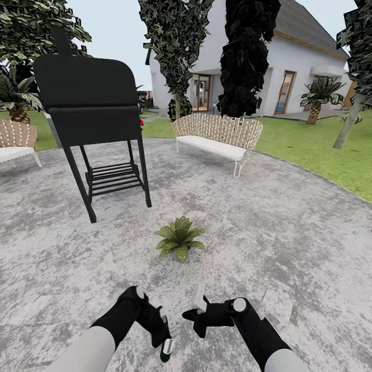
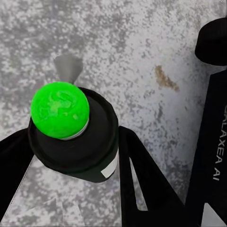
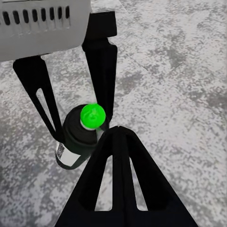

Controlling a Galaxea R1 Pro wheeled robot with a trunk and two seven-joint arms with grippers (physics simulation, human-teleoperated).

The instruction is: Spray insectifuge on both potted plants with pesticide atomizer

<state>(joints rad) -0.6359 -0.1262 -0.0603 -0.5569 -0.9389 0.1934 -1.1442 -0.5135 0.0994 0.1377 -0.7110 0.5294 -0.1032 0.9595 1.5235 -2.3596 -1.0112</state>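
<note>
The pesticide atomizer (image 1: 166,351) is a dark bottle that hangs low in front of me, with my left gripper (image 1: 163,341) shut on it. The left wrist view looks down on its bright green cap (image 2: 60,109), and the black fingers (image 2: 142,175) clamp the atomizer's body (image 2: 90,151) from both sides. My right gripper (image 1: 193,317) is shut and empty just to the right of it. Past the right gripper's joined tips (image 3: 116,133), the atomizer (image 3: 80,137) shows in the left gripper (image 3: 82,126). One potted plant (image 1: 181,238) sits on the paving just ahead.
A black barbecue grill (image 1: 88,103) stands ahead to the left of the plant. Behind it are a wicker bench (image 1: 217,137) and a wicker chair (image 1: 15,140). Grey stone paving (image 1: 289,227) spreads all round, with lawn, trees and a white house behind.
</note>
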